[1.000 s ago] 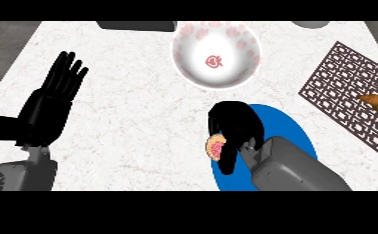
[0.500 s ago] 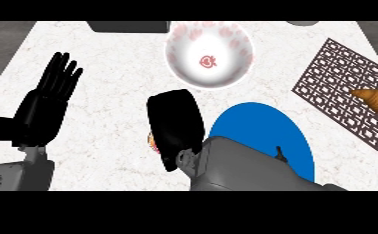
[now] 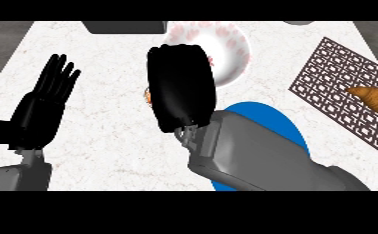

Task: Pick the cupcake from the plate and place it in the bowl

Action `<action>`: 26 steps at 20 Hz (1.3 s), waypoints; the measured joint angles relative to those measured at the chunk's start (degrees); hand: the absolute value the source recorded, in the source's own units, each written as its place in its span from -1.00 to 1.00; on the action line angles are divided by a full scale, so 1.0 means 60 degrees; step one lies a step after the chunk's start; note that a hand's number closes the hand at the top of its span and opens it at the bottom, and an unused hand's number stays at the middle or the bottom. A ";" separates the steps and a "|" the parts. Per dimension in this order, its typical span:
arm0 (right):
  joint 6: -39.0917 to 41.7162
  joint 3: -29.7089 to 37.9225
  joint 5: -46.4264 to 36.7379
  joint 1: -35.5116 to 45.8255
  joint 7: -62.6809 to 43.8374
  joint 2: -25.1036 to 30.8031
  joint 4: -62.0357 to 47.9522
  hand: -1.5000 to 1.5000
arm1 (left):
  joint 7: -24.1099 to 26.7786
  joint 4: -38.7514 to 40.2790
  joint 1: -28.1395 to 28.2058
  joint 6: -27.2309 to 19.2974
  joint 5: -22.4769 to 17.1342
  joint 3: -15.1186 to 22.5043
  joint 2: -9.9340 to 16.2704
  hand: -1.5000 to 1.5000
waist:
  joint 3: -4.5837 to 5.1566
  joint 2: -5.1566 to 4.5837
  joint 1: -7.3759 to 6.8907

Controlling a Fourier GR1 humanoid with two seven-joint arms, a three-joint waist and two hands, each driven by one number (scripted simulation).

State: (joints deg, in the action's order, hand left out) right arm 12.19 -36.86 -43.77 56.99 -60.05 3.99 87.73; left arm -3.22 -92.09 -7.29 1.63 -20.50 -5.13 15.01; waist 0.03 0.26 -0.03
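Observation:
My right hand (image 3: 181,87) hangs over the counter just left of the white bowl with pink spots (image 3: 221,48), its back toward me and its fingers curled round the cupcake (image 3: 148,95). Only a thin orange sliver of the cupcake peeks out at the hand's left edge. The hand overlaps the bowl's near left rim. The blue plate (image 3: 277,123) lies behind the right forearm, mostly hidden by it. My left hand (image 3: 40,110) rests open at the left, fingers up.
A brown lattice trivet (image 3: 336,85) lies at the right with a croissant (image 3: 368,96) on it. A dark grey object (image 3: 125,26) sits at the far edge, left of the bowl.
My right hand has lifted the cupcake off the blue plate and carried it up and leftward to the bowl's near left rim. The left hand has stayed put.

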 measured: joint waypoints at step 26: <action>-0.3764 0.4933 -0.0673 0.1967 0.5575 0.0659 -0.8690 1.00 | 0.0003 0.0142 -0.0304 0.0351 0.0118 -0.0075 -0.0187 0.00 | -0.0001 -0.0194 -0.0390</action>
State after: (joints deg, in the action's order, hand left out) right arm -10.39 -7.27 -47.81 68.79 -26.60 7.94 35.59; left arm -3.20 -91.24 -9.11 3.74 -19.79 -5.58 13.88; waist 0.02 -0.91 -2.37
